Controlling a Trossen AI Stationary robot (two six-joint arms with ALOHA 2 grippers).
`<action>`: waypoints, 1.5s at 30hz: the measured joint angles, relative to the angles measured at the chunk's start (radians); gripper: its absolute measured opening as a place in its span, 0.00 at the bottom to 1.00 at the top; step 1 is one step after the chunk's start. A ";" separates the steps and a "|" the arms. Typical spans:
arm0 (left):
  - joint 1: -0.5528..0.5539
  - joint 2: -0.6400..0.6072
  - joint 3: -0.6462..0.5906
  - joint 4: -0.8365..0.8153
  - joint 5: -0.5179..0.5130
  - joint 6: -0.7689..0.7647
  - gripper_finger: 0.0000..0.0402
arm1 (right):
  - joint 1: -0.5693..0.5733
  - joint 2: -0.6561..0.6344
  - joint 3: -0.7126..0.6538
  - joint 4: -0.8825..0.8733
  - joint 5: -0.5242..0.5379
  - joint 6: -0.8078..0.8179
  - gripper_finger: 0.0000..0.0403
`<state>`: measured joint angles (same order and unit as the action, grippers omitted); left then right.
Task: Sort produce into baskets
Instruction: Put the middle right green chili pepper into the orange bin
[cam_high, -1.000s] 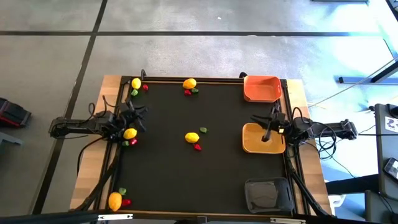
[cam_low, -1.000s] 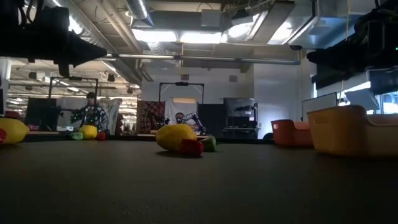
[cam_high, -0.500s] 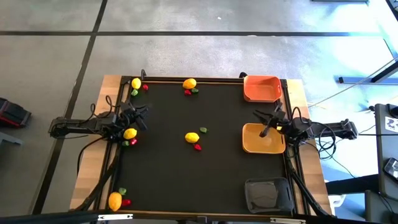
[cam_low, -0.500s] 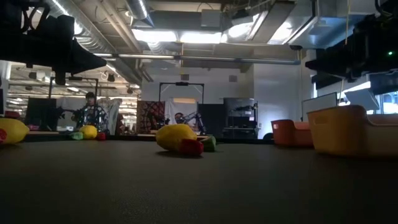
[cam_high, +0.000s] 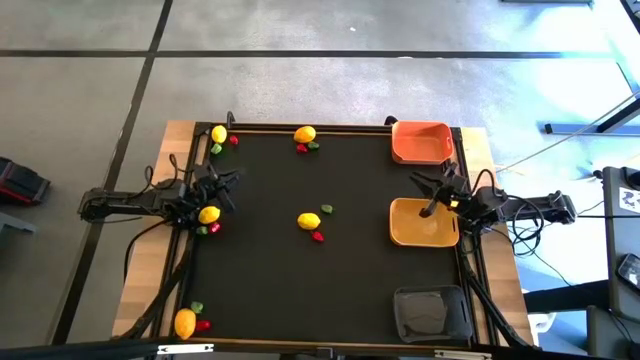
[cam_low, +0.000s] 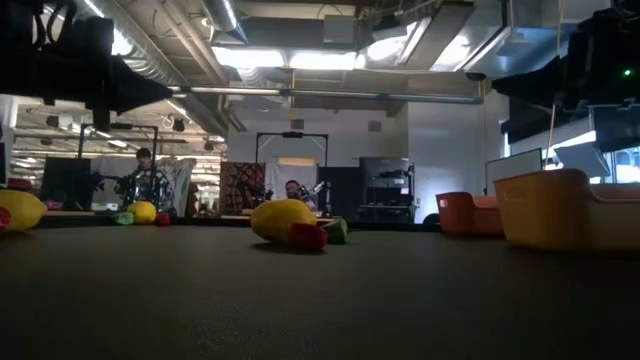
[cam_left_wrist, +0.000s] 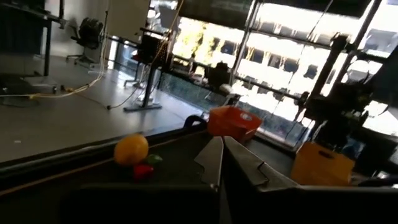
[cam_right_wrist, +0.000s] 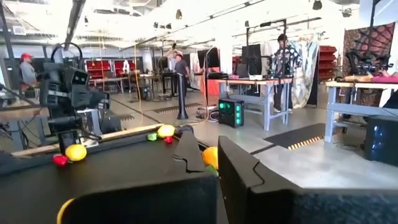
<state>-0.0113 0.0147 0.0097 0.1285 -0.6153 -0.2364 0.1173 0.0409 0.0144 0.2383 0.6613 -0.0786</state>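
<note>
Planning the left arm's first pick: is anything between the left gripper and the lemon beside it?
Nothing visible. The lemon lies just beside the shut left gripper on open mat, with only small red and green pieces on its far side.

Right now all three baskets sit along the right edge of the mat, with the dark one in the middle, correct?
Not quite. The high view shows the yellow-tan basket in the middle; the dark basket is nearest the camera-side edge, and the orange basket is at the far end.
</note>
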 joint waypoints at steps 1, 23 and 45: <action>0.000 0.000 0.000 0.019 0.025 0.021 0.01 | 0.000 0.008 0.005 -0.005 0.000 0.001 0.01; -0.002 0.289 0.010 0.362 0.128 0.078 0.01 | -0.014 0.645 0.342 -0.006 0.002 -0.029 0.01; -0.002 0.486 0.082 0.380 0.136 0.105 0.01 | -0.287 1.459 0.790 -0.070 -0.665 -0.034 0.68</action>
<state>-0.0128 0.5003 0.0914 0.5082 -0.4789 -0.1312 -0.1697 1.4997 0.8043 0.1686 -0.0040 -0.1128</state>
